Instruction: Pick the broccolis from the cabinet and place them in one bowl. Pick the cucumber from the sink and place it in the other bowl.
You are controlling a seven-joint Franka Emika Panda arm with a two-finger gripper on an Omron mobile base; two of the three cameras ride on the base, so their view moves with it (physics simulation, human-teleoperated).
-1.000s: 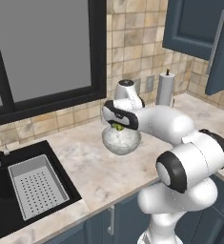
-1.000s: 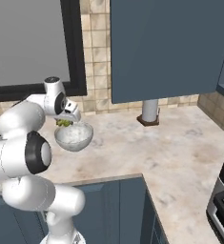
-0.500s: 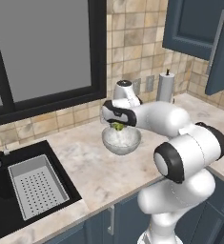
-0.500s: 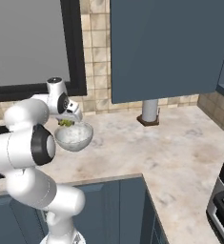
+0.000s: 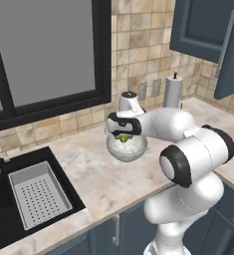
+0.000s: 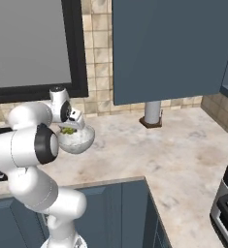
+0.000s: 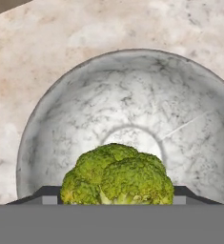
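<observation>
Fingers (image 7: 117, 198): closed on a broccoli (image 7: 118, 174), directly above the bowl.
Bowl (image 5: 127, 148): marbled white, on the counter (image 5: 98, 174).

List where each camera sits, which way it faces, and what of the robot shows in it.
Left base view: behind the arm to its left, looking forward and down at the sink and bowl; arm at lower right.
Right base view: behind to its right, facing the counter corner; arm at lower left.
Hand view: on the hand, looking down into the bowl at the broccoli.
All three share the bowl.
</observation>
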